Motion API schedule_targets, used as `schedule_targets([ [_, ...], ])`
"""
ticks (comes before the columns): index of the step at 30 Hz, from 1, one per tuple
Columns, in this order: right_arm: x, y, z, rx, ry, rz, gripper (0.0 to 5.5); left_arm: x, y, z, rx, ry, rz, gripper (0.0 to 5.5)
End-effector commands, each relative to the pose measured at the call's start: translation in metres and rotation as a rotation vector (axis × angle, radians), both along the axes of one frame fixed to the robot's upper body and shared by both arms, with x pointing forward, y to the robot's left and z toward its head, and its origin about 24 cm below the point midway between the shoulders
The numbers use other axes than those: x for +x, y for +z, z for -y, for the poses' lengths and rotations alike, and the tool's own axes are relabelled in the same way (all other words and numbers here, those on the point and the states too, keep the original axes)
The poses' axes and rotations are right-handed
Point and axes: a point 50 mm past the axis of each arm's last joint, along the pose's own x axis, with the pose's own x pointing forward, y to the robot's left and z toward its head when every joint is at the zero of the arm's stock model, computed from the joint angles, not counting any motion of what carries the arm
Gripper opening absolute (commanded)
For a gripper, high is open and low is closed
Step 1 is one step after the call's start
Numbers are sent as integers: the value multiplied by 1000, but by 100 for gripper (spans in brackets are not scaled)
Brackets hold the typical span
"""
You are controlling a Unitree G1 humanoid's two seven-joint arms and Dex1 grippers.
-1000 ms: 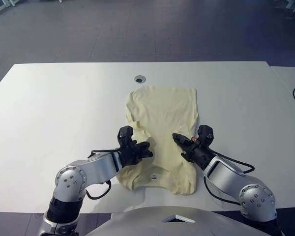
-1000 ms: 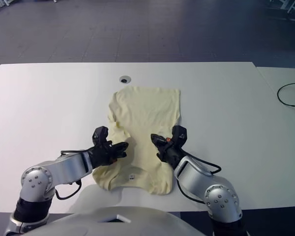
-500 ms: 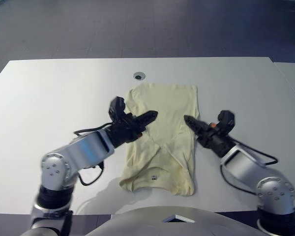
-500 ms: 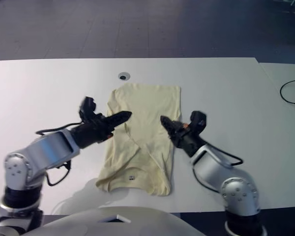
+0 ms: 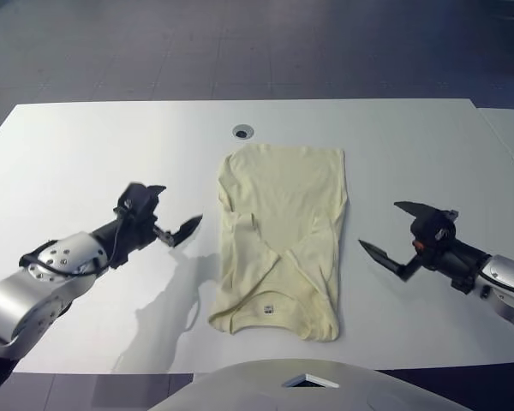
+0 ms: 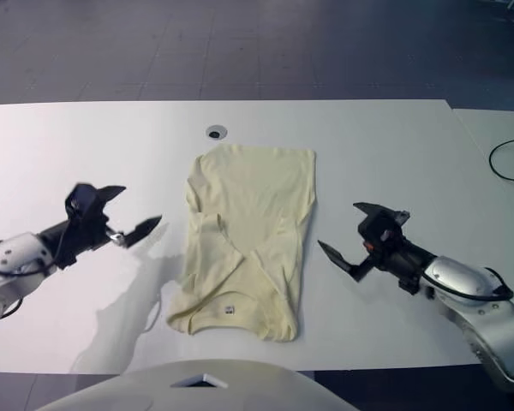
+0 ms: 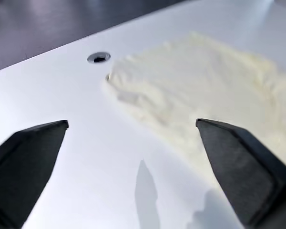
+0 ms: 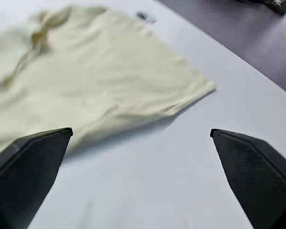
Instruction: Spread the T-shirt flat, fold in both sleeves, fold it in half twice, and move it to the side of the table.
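**Both tools wide open, T-shirt lying free down the middle of the table**

Nearest the robot, the collar end of the pale yellow T-shirt [image 5: 281,244] sits close to the front edge of the white table [image 5: 86,154], with a small label [image 5: 269,309] showing at the neckline. Both sleeves are folded in over the body, so the shirt reads as one long narrow panel running away from the robot, with creases crossing its lower half.

On to the arms. The left tool [image 5: 180,204] hangs above the table just off the shirt's left edge, jaws spread wide, nothing between them, clear of the cloth. Across from it the right tool [image 5: 378,223] hovers off the shirt's right edge, also gaping and empty. Neither one touches the fabric.

Further back, the hem lies flat and square, and just beyond its left corner there is a round hole [image 5: 243,132] in the tabletop. Far right, a loop of dark cable [image 6: 510,161] rests on the neighbouring surface.
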Motion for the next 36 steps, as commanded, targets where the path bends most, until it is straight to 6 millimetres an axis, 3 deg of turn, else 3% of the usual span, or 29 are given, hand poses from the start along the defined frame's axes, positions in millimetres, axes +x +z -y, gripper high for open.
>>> schedule_targets([
  [1,-52,-30,12,-382,694,-124,540,-61,-34,-8,414,-694,-26,539],
  [9,-68,-37,-2,-356,854,-47,540,-91,-54,0,410,-844,72,539],
  [17,-49,-47,-17,-416,867,95,540,-82,-72,6,548,-891,251,539],
  [23,-49,-59,-38,-366,884,128,540,-80,-83,13,574,-994,303,539],
  [28,-46,-65,-54,-341,884,163,540,-71,-92,18,592,-975,327,539],
  [32,-42,-68,-54,-359,862,177,540,-71,-95,17,595,-989,322,475],
  [36,-40,-71,-55,-361,854,180,475,-71,-94,20,572,-985,326,393],
])
